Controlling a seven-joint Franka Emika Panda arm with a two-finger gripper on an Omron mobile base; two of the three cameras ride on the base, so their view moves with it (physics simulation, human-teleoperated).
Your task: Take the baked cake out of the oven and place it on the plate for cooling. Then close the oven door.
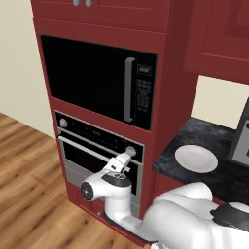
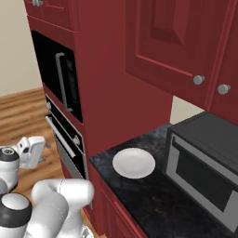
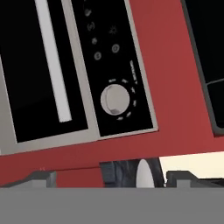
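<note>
The oven (image 1: 99, 146), operator, sits built into the red cabinet column (image 1: 168, 97) below the black microwave (image 1: 97, 80). In your left base view the oven door (image 1: 92, 160) stands shut against the frame, its long silver bar handle (image 1: 90, 151) running across the top of the dark glass. The hand (image 1: 127, 159) hangs directly in front of the door's right end, just below the right-hand knob (image 1: 130, 150), fingers apart and holding nothing. You will find the plate (image 1: 196, 158) bare on the dark counter (image 1: 214, 141) to the right of the column, well apart from the hand. The cake cannot be seen with the door shut.

In your right base view the oven (image 2: 67, 144) is seen edge-on, its bar handle (image 2: 60, 137) standing off the door. The hand (image 2: 39, 149) sits out in front of it over the wooden floor (image 2: 23, 111); whether it touches the door cannot be told from here. The plate (image 2: 134, 163) lies on the counter (image 2: 153, 200) between the column and a grey countertop oven (image 2: 204, 162).

In your hand view, which is rolled sideways, the right-hand knob (image 3: 115, 99) on the black control strip (image 3: 109, 57) sits near centre, the bar handle (image 3: 52, 61) runs beside it over the dark glass, and the two fingertips (image 3: 41, 178) stand wide at the bottom edge.
</note>
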